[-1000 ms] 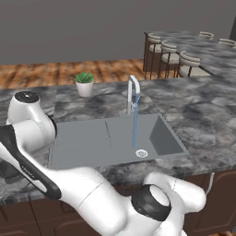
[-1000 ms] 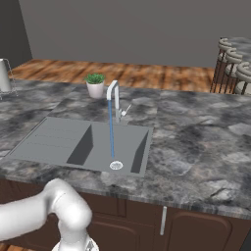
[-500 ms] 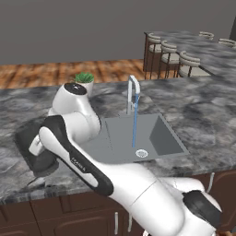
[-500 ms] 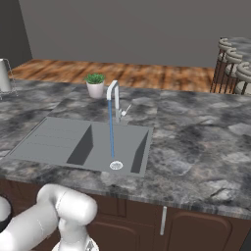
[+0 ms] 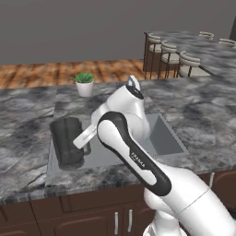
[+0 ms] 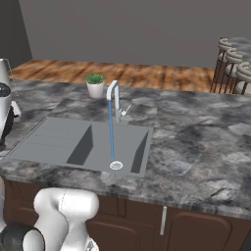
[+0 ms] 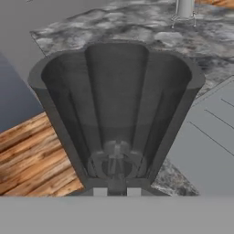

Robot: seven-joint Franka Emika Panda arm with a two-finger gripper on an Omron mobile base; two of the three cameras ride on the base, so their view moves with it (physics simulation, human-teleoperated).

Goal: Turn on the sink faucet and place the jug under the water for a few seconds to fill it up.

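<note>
Jug (image 5: 67,142) first: it hangs dark and ribbed at the end of my arm, above the left, drainboard part of the sink (image 6: 59,142), and from the hand view I look straight down into its open mouth, with my fingers (image 7: 117,191) closed tight at its near edge; I judge they are pinching the handle, though the exact contact is hidden from me. It looks stiff and thick-walled, a hard cylinder that will not give under my grip, and its matte ribbed skin should offer some friction. Empty, it should be light; once it takes water (image 6: 111,130) it will grow heavier and pull down on the far side of the grip, so I expect to keep it level and move slowly. The loop handle is where I hold it, and this hold leaves the mouth open upward, which filling needs. The sink faucet (image 6: 113,99) is already running, a thin blue stream falling to the drain in the basin to the right of where I carry the jug, well apart across the tabletop (image 6: 206,147). On my forearm (image 5: 138,159) small white lettering reads what seems to be FRANKA; I see no label on the jug itself.
</note>
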